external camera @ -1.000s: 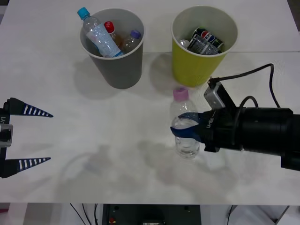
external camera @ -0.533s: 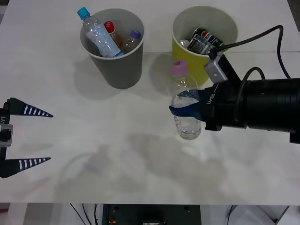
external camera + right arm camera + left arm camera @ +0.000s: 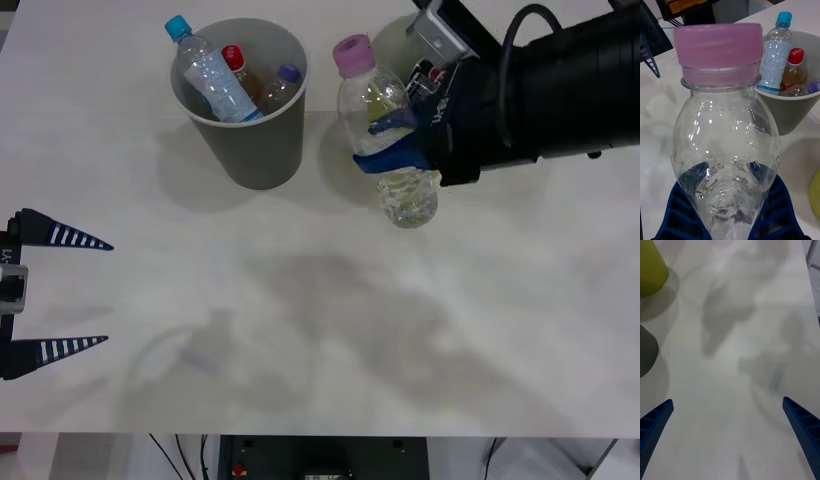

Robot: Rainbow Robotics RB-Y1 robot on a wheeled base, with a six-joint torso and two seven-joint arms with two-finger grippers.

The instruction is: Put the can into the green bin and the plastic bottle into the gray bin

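My right gripper is shut on the plastic bottle, a clear crinkly bottle with a pink cap. It hangs upright above the table, between the gray bin and the green bin. In the right wrist view the plastic bottle sits between the blue fingers, with the gray bin just beyond it. My right arm covers most of the green bin and hides part of the can. At the table's left edge my left gripper is open and holds nothing.
The gray bin holds a light-blue-capped bottle, a red-capped bottle and a purple-capped one. The left wrist view shows bare white table, with the green bin and the gray bin at one side.
My right gripper has lifted the plastic bottle off the table and carried it back and slightly left, to between the two bins. The left arm has not moved.
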